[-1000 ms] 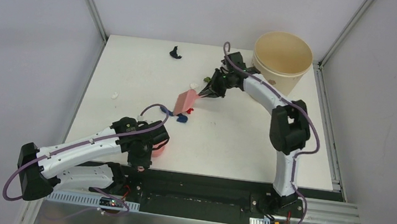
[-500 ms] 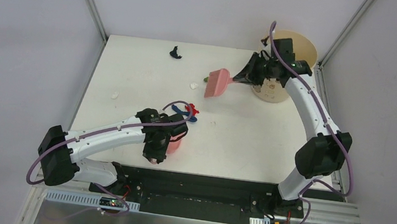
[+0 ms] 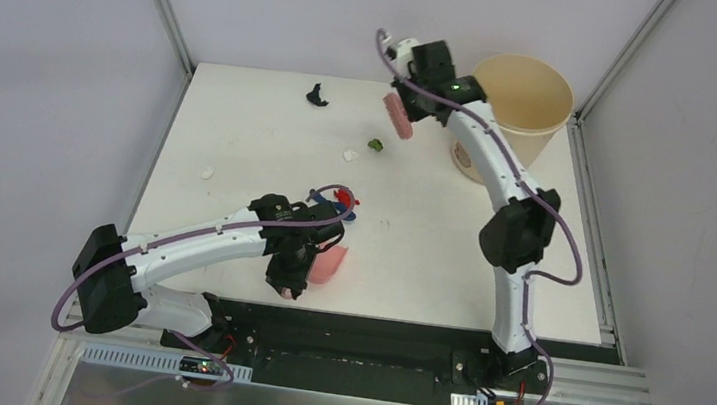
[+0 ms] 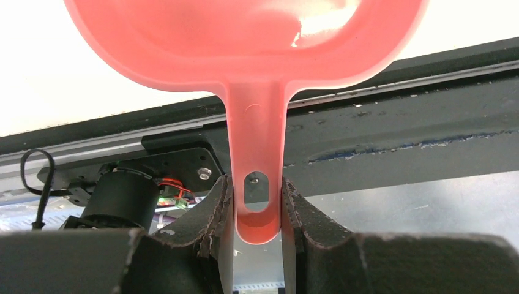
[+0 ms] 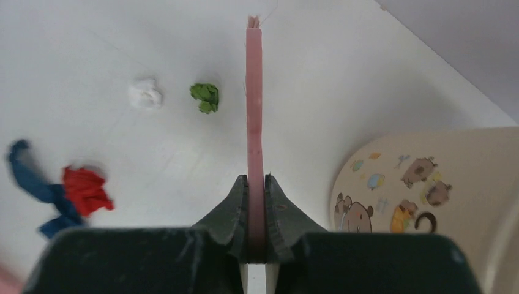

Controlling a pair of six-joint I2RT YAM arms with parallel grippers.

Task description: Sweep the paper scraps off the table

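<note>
From above, the beige bucket (image 3: 526, 84) stood at 1 o'clock of the table (image 3: 241, 130), its inside plain beige. Tiny crumpled paper scraps (image 3: 377, 145) lay on the table from 11 o'clock to centre.

Left wrist: the left gripper (image 4: 257, 196) was clamped on the handle of the pink dustpan (image 4: 245, 37).

Right wrist: the right gripper (image 5: 256, 184) pinched the pink brush (image 5: 254, 92).

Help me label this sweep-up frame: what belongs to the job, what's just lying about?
Job: black scrap, green scrap, white scraps, red scrap, blue scrap, table, pink scoop in left pincer, pink paddle in right pincer.
Lying about: beige bucket, aluminium rail.
</note>
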